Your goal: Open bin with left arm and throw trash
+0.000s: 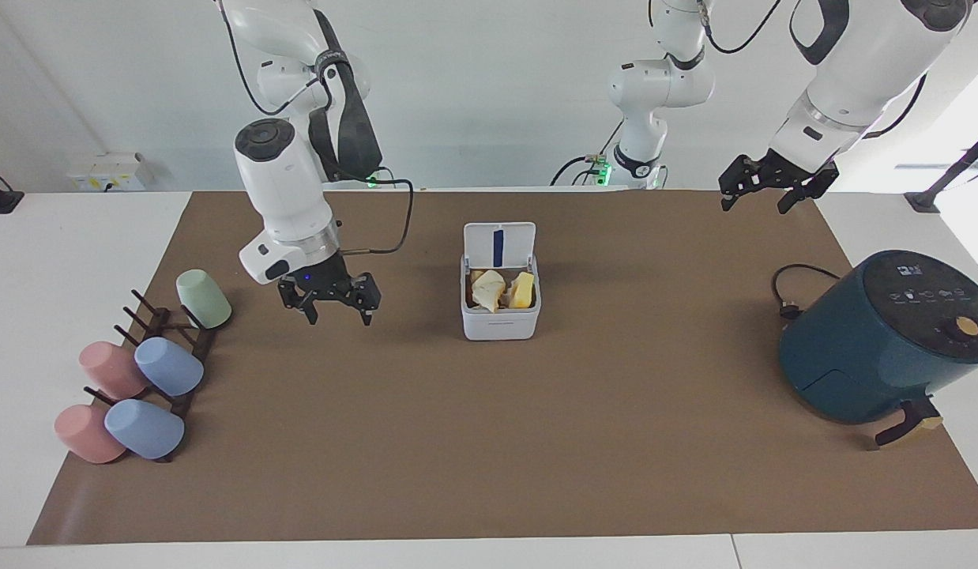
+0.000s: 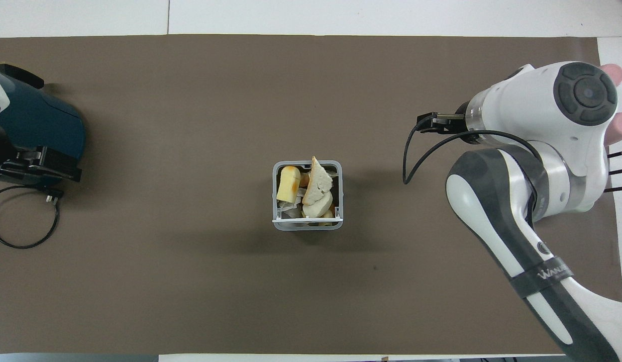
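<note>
White walls up top and a big brown mat (image 1: pixel 489 442) covering most of the white surface (image 1: pixel 78 253), so that's the setup. Right around the middle of the mat sits the bin (image 1: pixel 501 320), lid (image 1: pixel 499 243) flipped up and standing on the edge nearest the robots, blue strip showing on its inside. All the trash is inside it: the yellow block with the orange spot (image 2: pixel 289 183), the pale cream slice (image 2: pixel 318 182) poking up above the rim, and some crumpled white paper (image 2: pixel 291 213) tucked lower down, mostly hidden.

The right gripper (image 1: pixel 329 299) hangs over bare mat between the bin and the cup rack (image 1: pixel 169 348), fingers spread apart and holding nothing. It's well clear of the bin. In the overhead view the arm's big white wrist covers most of the cups.

The left gripper (image 1: pixel 768 188) is up in the air over the mat edge at the left arm's end, above the air fryer's cable (image 1: pixel 791 291). Fingers look spread, nothing in them.

The teal air fryer (image 1: pixel 884 336) sits at that same end of the mat. At the right arm's end, pink, blue and green cups (image 1: pixel 169 366) lie on the dark rack.
</note>
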Tool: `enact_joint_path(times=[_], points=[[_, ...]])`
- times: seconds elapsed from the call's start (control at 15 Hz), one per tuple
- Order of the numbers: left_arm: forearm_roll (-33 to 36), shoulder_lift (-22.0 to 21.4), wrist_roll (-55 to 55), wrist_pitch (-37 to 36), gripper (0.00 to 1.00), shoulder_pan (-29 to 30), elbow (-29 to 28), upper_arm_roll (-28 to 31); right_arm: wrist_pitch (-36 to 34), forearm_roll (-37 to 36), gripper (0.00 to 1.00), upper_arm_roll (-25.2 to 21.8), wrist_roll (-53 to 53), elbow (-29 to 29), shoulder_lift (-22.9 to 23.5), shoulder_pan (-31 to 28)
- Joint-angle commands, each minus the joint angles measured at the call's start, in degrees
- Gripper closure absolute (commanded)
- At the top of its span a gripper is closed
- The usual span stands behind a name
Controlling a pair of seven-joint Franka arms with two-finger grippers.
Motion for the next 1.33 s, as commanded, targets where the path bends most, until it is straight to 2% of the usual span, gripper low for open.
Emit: enact_joint_path(times=[0.0, 0.53, 0.87, 1.27], points=[[-0.40, -0.45, 0.50, -0.69, 0.00, 0.51, 0.40, 0.04, -3.18, -0.94, 0.00, 0.90, -2.14, 0.35, -1.78, -3.03], [-0.31, -0.89, 0.42, -0.86, 0.00, 0.51, -0.21, 0.05, -12.32, -0.94, 0.00, 0.72, -7.85, 0.78, -8.37, -4.62], [-0.31, -0.89, 0.33, -0.77, 0.00, 0.51, -0.21, -0.04, -24.79, -0.94, 0.00, 0.81, -8.47, 9.83, -7.59, -7.25], [-0.31, -1.07, 0.24, -0.77, 0.00, 0.51, -0.74, 0.05, -33.41, -2.35, 0.00, 0.64, -8.30, 12.82, -7.93, -7.52]])
